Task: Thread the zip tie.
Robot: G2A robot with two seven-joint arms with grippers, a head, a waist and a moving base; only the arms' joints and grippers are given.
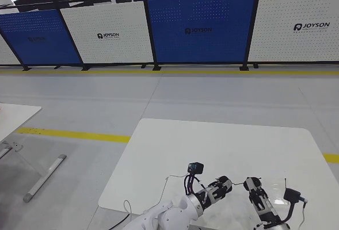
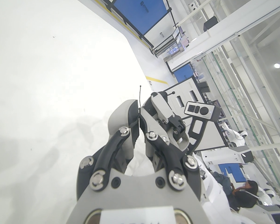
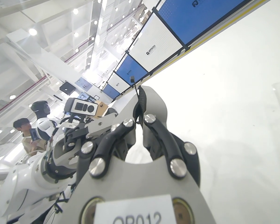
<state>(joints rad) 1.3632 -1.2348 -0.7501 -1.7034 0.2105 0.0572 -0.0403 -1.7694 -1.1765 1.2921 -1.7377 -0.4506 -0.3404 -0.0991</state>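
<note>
- Zip tie (image 2: pixel 140 93): thin black strip, being held well above the white table (image 1: pixel 215 144), near its front edge.
- Left gripper (image 2: pixel 139 115) is pinching one end, with a short tip sticking out past the fingers.
- Right gripper (image 3: pixel 139 100) is clamping what looks like the other end, with the blocky head (image 3: pixel 132 78) poking out.
- Grippers are sitting close together.
- My read: both ends are grabbed but the tail isn't in the head yet. Aligning and feeding are remaining.

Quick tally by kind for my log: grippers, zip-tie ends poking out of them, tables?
Grippers: 2, left gripper, right gripper, both shut.
Zip-tie ends: 2, left end, right end; one tie or two, cannot tell.
Tables: 2, work table, side table.
Total: 6
</note>
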